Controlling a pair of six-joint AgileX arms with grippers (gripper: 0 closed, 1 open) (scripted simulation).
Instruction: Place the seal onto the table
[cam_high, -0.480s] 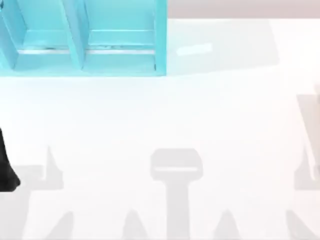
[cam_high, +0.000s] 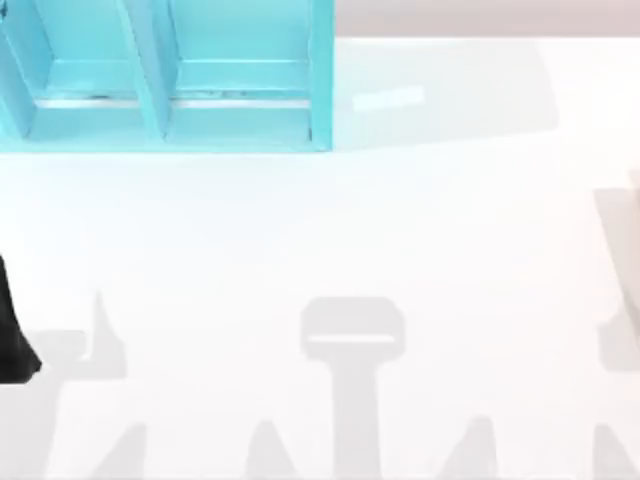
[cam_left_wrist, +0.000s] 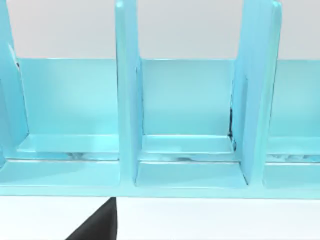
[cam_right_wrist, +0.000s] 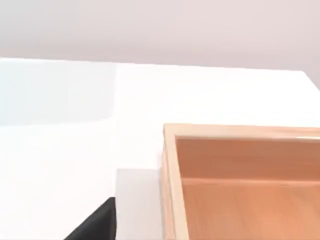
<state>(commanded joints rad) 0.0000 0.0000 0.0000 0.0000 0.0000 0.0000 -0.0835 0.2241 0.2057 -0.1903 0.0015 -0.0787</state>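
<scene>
Almost nothing differs from 0.5 s ago: left arm (cam_high: 15, 330) sits parked at table (cam_high: 330, 230) left edge, shelf (cam_high: 170, 80) compartments look bare, seal unseen, task not started; fingers can't tell.

We've got a smooth matt white counter (cam_high: 400, 230), glossy turquoise shelf (cam_left_wrist: 185, 100), plus a wood-look box (cam_right_wrist: 240, 175).

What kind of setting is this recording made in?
Probably a rendered tabletop test scene, not a real room: a plain white table holds a turquoise shelf unit with open compartments and a light wooden box, against a bare pale wall.
</scene>
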